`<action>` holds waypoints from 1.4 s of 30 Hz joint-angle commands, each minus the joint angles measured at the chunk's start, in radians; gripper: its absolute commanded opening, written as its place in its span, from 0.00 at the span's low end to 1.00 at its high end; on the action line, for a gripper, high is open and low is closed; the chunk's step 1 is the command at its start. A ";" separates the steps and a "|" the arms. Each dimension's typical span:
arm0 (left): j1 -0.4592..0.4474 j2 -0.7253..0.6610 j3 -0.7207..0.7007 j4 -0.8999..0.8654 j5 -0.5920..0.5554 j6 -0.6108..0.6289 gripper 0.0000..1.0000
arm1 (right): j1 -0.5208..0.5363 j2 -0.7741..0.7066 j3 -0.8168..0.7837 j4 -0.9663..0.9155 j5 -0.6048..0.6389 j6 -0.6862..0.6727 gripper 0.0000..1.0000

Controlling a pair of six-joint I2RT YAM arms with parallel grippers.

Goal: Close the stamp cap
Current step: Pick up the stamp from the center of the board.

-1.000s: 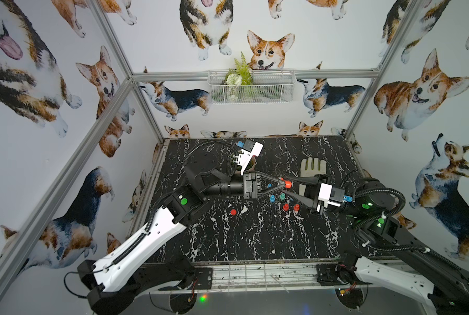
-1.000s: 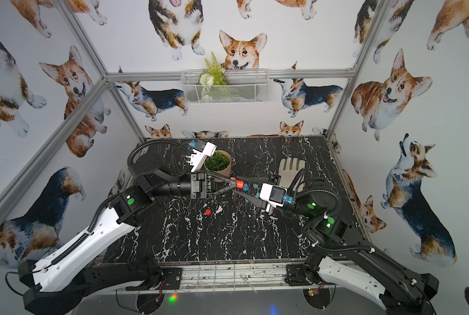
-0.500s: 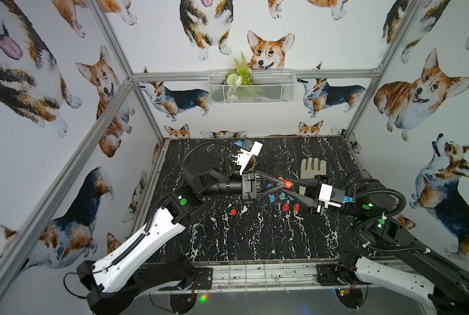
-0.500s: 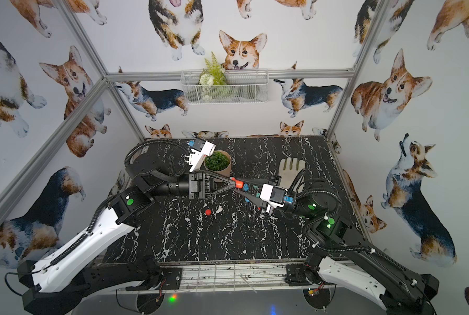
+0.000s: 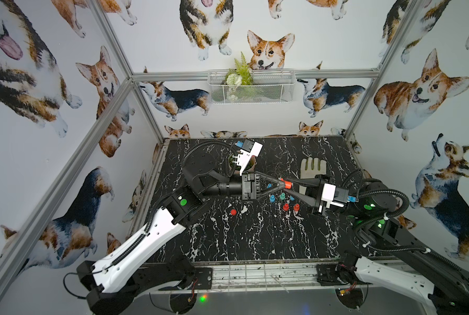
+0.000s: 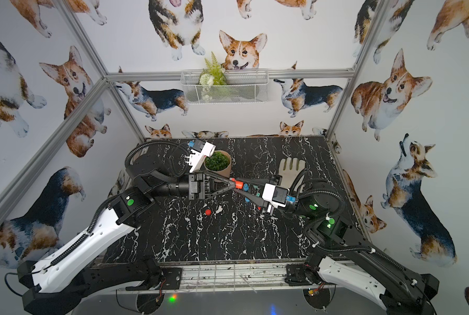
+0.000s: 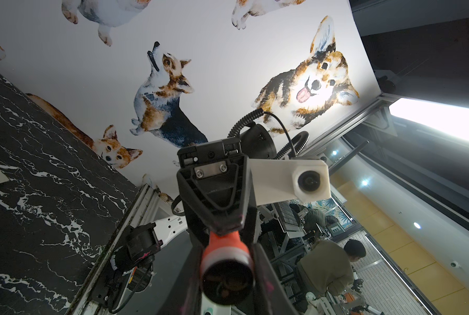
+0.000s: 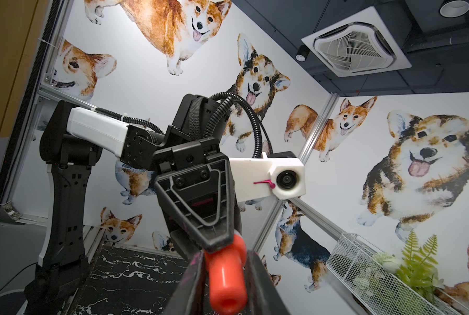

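1. Black, white-veined marble-pattern table (image 5: 241, 240): carries all loose items. Both arms reach in from its near edge.
2. White-and-black left arm (image 5: 146, 240) and white-and-black right arm (image 5: 386, 278): their ends meet tip to tip above the middle of the table.
3. White wire-mesh basket (image 5: 268, 90): fixed to the rear wall, with green fern sprigs inside.
4. Cream rubber glove (image 5: 313, 166): lies flat on the table near the rear right, partly covered by the right arm.
5. Tan pot of green foliage (image 6: 217, 161): stands at the rear of the table, just behind the left wrist.
6. Left pincer (image 5: 281, 183): clenched on one end of the orange-red cylindrical plastic stamp (image 5: 288, 185).
7. Right pincer (image 5: 292, 186): its fingers flank the opposite end of the stamp and press against it, grasping it.
8. Stamp: held clear of the table between the two pincers, lying roughly level. The left wrist view shows a white band and a dark round opening at its near end (image 7: 227, 261). The right wrist view shows a smooth orange-red barrel with a small end hole (image 8: 225, 278). Whether the cap is fully seated cannot be told.
9. Cluster of small blue, teal and red plastic pieces (image 5: 282, 196): on the table directly below the pincers.
10. Small red round piece (image 5: 233, 212): lies alone on the table, apart from the cluster, toward the left arm.
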State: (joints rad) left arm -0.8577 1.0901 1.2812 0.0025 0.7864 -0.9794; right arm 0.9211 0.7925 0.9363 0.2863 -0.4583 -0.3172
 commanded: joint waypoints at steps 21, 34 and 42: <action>0.001 -0.002 0.011 -0.003 -0.009 0.020 0.10 | 0.005 0.007 0.013 0.036 -0.013 0.014 0.13; 0.218 -0.126 0.047 -0.444 -0.378 0.197 0.52 | 0.008 0.062 0.020 -0.062 0.113 0.088 0.09; 0.358 -0.114 0.046 -0.736 -0.593 0.344 0.56 | 0.012 0.182 0.055 -0.184 0.223 0.223 0.03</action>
State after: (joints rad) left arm -0.5503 0.9672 1.3415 -0.5770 0.3149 -0.7204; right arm 0.9298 0.9283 0.9718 0.1684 -0.3061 -0.1913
